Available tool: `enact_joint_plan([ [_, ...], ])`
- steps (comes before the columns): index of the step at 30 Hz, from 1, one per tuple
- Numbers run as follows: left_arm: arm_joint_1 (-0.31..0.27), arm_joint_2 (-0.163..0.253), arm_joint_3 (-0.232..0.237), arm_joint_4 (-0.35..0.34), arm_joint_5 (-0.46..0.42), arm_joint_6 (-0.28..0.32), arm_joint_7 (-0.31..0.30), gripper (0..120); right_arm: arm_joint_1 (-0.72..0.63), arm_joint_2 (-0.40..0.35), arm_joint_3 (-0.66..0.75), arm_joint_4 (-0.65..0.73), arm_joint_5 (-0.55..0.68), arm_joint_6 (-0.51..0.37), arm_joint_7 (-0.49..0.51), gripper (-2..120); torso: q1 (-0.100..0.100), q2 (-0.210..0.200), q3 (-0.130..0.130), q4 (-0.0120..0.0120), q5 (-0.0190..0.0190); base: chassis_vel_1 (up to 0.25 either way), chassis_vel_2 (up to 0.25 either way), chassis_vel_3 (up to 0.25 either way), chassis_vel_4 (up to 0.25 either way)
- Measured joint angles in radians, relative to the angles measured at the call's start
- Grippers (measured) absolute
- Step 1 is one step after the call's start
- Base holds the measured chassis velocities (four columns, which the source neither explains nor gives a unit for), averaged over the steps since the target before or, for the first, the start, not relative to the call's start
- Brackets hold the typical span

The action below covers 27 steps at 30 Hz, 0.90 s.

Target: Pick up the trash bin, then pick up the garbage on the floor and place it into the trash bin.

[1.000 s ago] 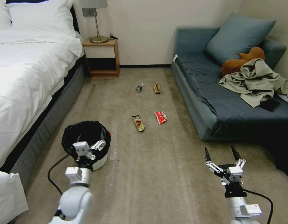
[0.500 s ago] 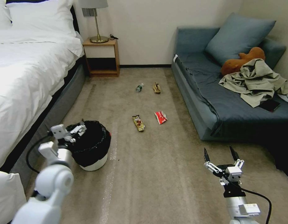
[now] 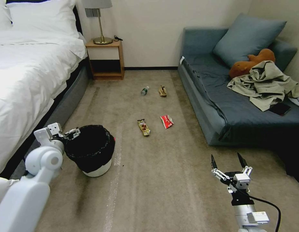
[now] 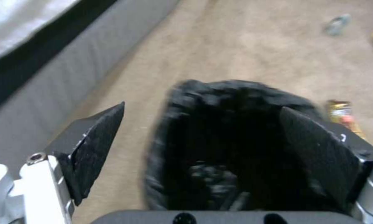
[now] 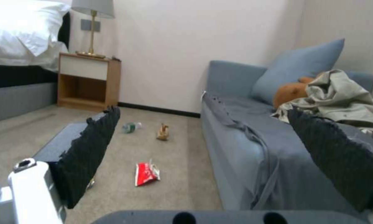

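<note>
On the carpet beside the bed (image 3: 33,80), the bin (image 3: 91,151) stands upright, not yet lifted; left gripper (image 4: 203,146) at its bed-side rim, jaws open, one finger outside, the other over the mouth. Wrapper (image 3: 144,127), packet (image 3: 167,121), bottle (image 3: 144,91) and scrap (image 3: 162,91) lie beyond; right gripper (image 3: 229,163) hangs open, well apart. Risk: closing on loose liner alone could let the bin slip or tip.

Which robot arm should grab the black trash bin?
Probably the left. The left tool hangs open right at the trash bin rim nearest the bed, while the right tool, also open, is far across the carpet.
</note>
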Motion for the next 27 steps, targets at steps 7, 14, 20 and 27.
enact_joint_plan([
  [7, -0.049, 0.108, 0.010, 0.082, -0.092, 0.058, -0.004, 100, 0.035, 0.000, -0.017, -0.040, 0.000, 0.000, 0.000, 100, 0.000, 0.000, 0.000, 0.0000, 0.0002, 0.000, 0.000, 0.000, 0.000],
  [14, -0.089, 0.111, 0.046, 0.161, -0.144, 0.090, -0.027, 100, 0.075, 0.000, -0.039, -0.082, 0.014, -0.005, 0.001, 100, 0.000, 0.000, 0.000, -0.0003, 0.0002, 0.000, 0.000, 0.000, 0.000],
  [20, -0.150, 0.056, 0.091, 0.228, -0.128, 0.093, -0.036, 100, 0.087, -0.025, -0.038, -0.096, 0.044, -0.015, 0.000, 100, 0.000, 0.000, 0.000, 0.0004, 0.0002, 0.000, 0.000, 0.000, 0.000],
  [27, -0.268, -0.012, 0.168, 0.328, -0.106, 0.092, -0.039, 100, 0.093, -0.065, -0.022, -0.116, 0.072, -0.017, 0.000, 100, 0.000, 0.000, 0.000, -0.0002, 0.0004, 0.000, 0.000, 0.000, 0.000],
])
